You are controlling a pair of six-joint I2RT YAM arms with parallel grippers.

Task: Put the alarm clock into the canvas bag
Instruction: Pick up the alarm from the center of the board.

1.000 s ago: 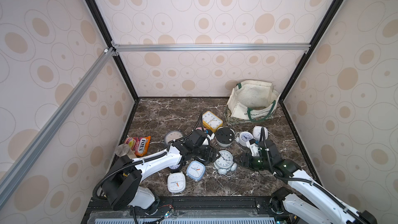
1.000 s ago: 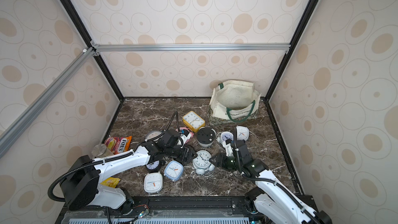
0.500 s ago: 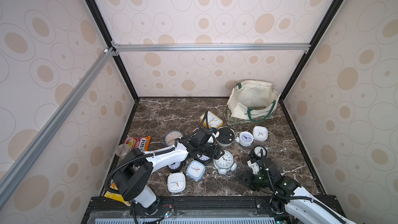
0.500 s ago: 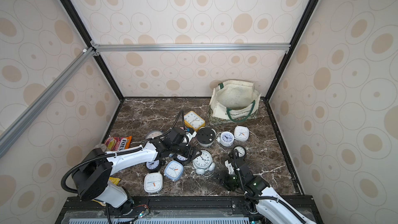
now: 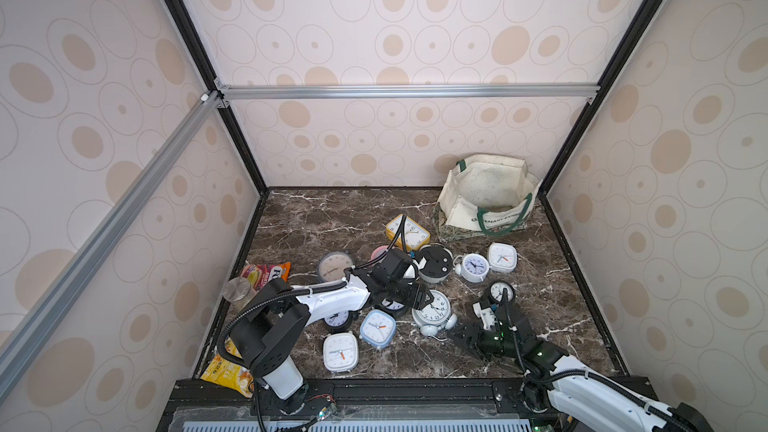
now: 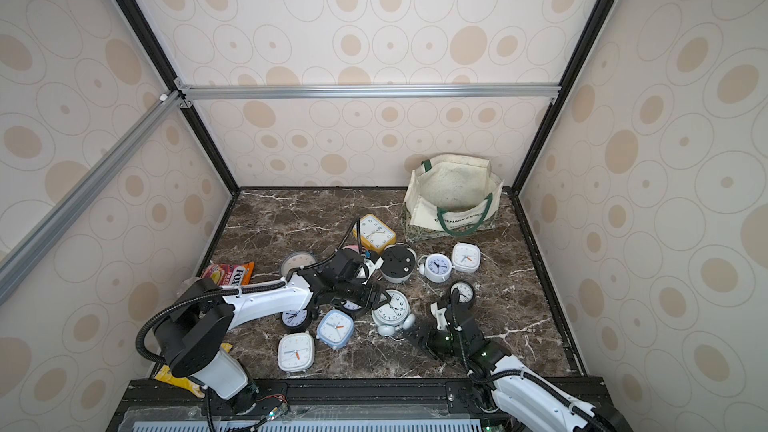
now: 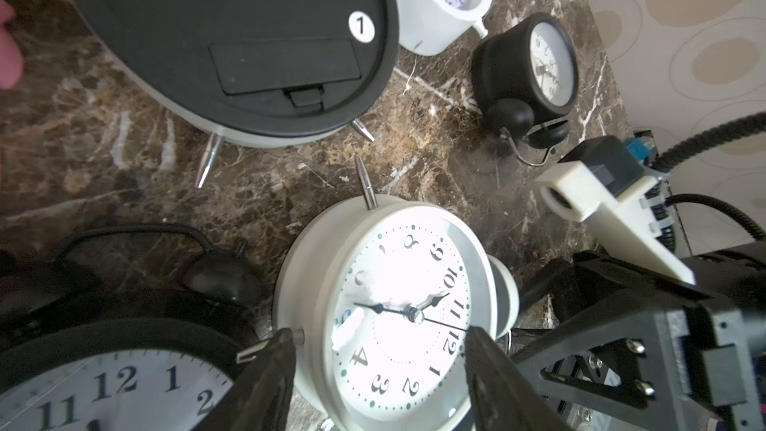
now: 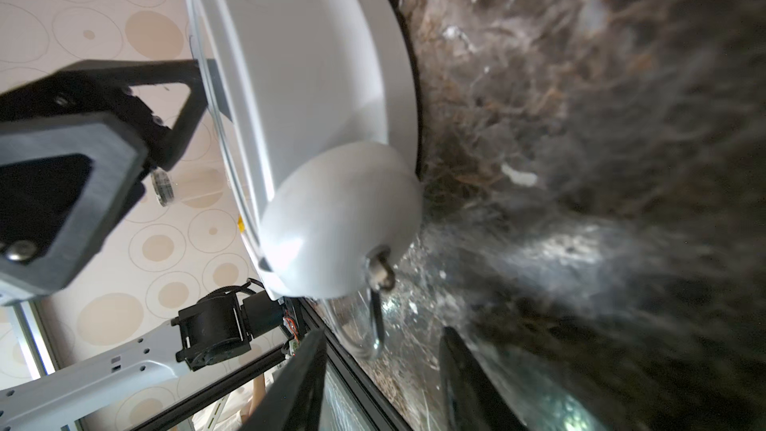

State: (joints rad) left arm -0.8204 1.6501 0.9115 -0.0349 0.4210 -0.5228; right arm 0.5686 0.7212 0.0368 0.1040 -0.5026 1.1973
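In both top views the alarm clock (image 5: pixel 432 311), a white twin-bell one, is lying face up among other clocks (image 5: pixel 376 326). The canvas bag (image 5: pixel 461 205) is standing open well beyond it, against the back wall. The left gripper (image 5: pixel 419 300) is reaching over the clock's rim, and the right gripper (image 5: pixel 465 336) is lying low just beside its bells. A good grasp, I judge, is squeezing the round case across its width, clear of its neighbours, before lifting.

In the left wrist view the fingers (image 7: pixel 273 371) are straddling the clock, spread apart. Whether they are pressing yet I cannot tell.

In the right wrist view the right fingers (image 8: pixel 298 375) are standing apart, grasping nothing, with the clock's wire handle (image 8: pixel 375 325) just ahead. The marble (image 8: pixel 621 159) is blurring, and the dial is hidden.
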